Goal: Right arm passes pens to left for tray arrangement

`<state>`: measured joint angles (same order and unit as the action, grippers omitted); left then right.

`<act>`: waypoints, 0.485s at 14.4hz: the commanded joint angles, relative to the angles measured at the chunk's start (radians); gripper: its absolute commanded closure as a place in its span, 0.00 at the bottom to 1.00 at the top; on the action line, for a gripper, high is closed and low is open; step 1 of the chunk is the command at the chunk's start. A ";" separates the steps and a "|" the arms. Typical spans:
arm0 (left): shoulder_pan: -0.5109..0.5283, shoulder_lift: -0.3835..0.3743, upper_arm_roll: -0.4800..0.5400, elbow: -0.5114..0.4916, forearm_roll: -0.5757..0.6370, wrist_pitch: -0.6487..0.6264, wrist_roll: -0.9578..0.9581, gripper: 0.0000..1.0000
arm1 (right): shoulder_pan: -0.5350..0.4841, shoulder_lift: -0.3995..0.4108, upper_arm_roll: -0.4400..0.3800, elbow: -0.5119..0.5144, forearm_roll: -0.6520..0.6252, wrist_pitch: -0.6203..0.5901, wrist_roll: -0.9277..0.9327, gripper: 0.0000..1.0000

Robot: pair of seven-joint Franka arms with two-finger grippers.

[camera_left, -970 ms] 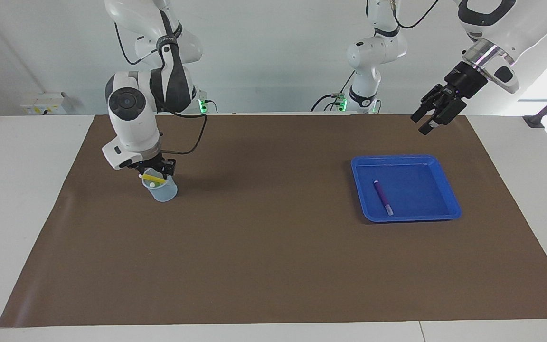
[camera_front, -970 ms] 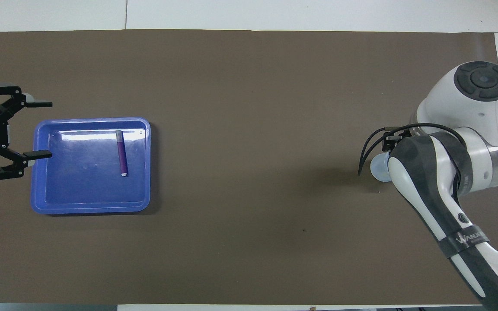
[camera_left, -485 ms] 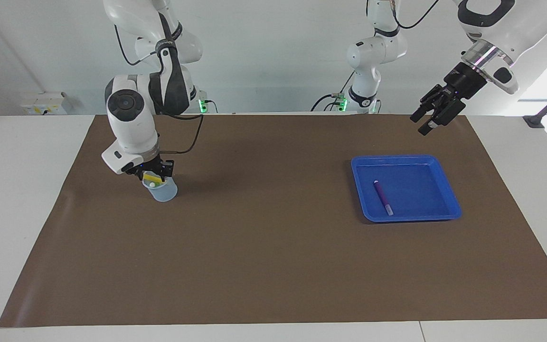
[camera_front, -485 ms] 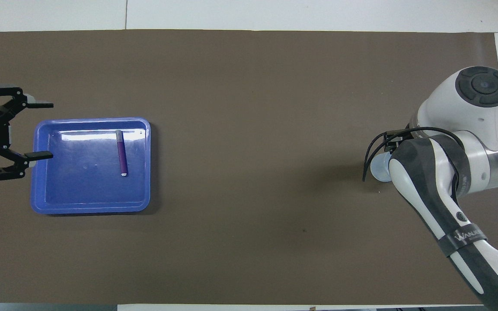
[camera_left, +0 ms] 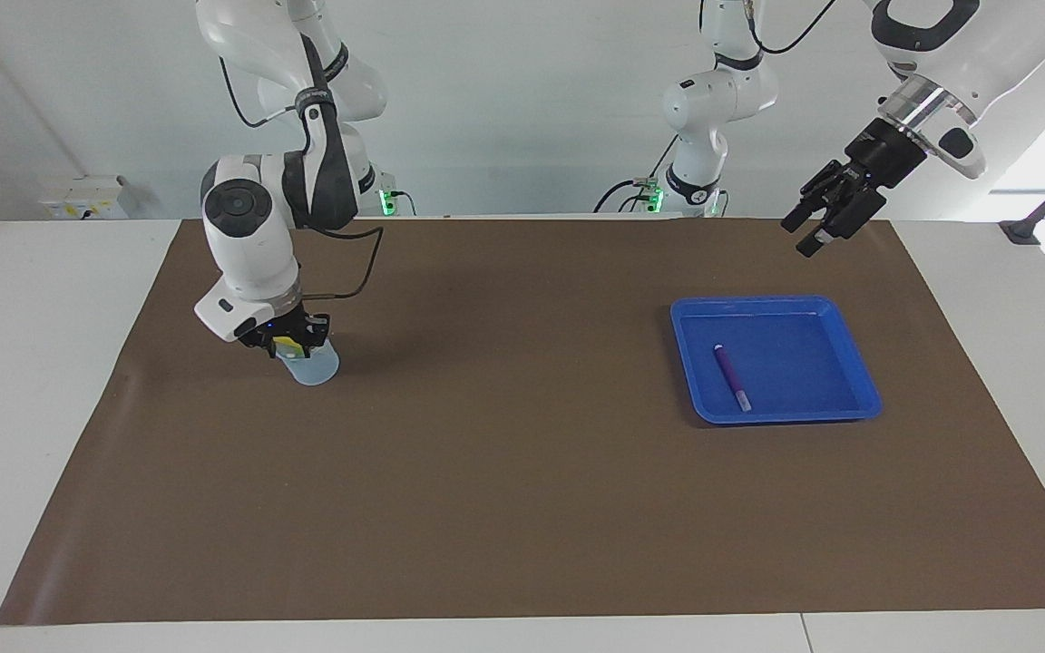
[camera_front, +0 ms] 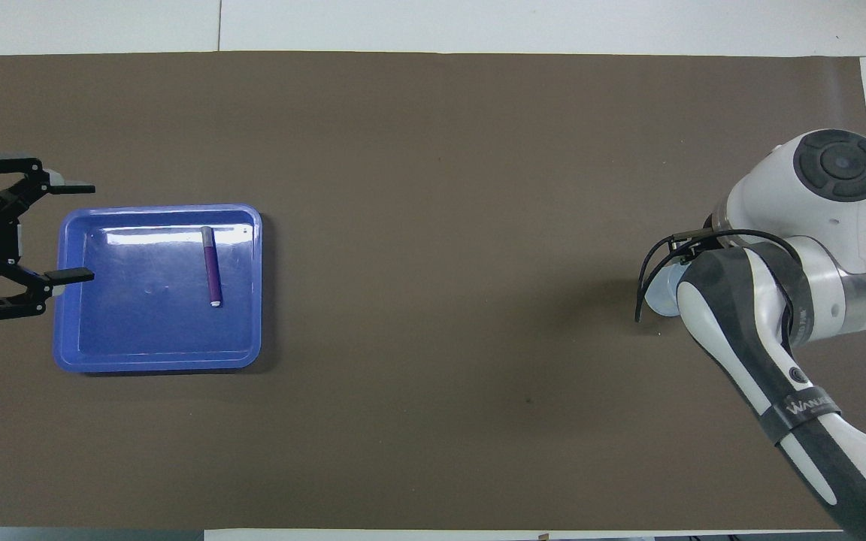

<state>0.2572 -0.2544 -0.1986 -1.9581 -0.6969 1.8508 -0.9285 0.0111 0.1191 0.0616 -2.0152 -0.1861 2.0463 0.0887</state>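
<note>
At the cup (camera_left: 309, 363), right pincer (camera_left: 291, 342) grip unclear; left pincer (camera_front: 72, 231) spread wide, empty

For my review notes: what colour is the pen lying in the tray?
Purple, clearest in the overhead view.

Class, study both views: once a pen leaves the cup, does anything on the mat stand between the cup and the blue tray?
Nothing visible does. Between the cup, where the right gripper is at a yellow pen, and the tray lies only bare mat. The left gripper waits open over the tray's edge.
</note>
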 commanded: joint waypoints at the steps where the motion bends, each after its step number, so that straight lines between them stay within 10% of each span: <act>1: 0.001 -0.035 -0.001 -0.039 -0.018 0.022 -0.010 0.04 | -0.017 -0.015 0.003 -0.030 -0.019 0.029 -0.026 0.48; 7: 0.001 -0.035 -0.001 -0.039 -0.018 0.022 -0.010 0.04 | -0.014 -0.013 0.004 -0.013 -0.021 -0.005 -0.024 1.00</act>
<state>0.2572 -0.2551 -0.1986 -1.9586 -0.6970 1.8514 -0.9288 0.0066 0.1175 0.0595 -2.0228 -0.1863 2.0518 0.0844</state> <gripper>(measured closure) 0.035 0.828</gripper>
